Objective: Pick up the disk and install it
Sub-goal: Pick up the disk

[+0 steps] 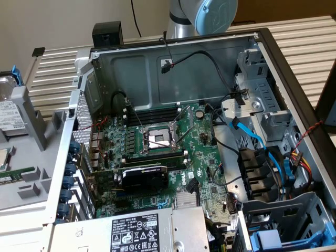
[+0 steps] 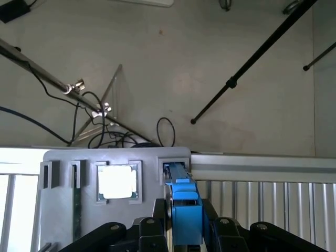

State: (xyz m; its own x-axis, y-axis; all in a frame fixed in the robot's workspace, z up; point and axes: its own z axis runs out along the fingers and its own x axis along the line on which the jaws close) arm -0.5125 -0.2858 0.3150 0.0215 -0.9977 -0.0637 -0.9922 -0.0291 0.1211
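The disk [image 1: 8, 113] stands on edge in a slot of the grey holder [image 1: 29, 118] at the exterior view's far left, outside the computer case. Its white label faces the camera and a blue rail runs along its top. In the wrist view the disk's blue rail [image 2: 184, 207] rises out of the holder's slot [image 2: 173, 167]. It runs straight up between the black links of my gripper [image 2: 185, 239], which sits over it with a link on each side. Whether the gripper presses on the rail does not show. A joint of the arm [image 1: 210, 13] shows behind the case.
The open computer case [image 1: 294, 79] holds a motherboard, a black graphics card [image 1: 144, 176] and a grey power supply [image 1: 152, 231]. A drive cage with blue rails [image 1: 273, 241] sits at the exterior view's lower right. The holder [image 2: 105, 157] also carries a processor chip [image 2: 118, 181]. Stand legs and cables lie on the floor beyond.
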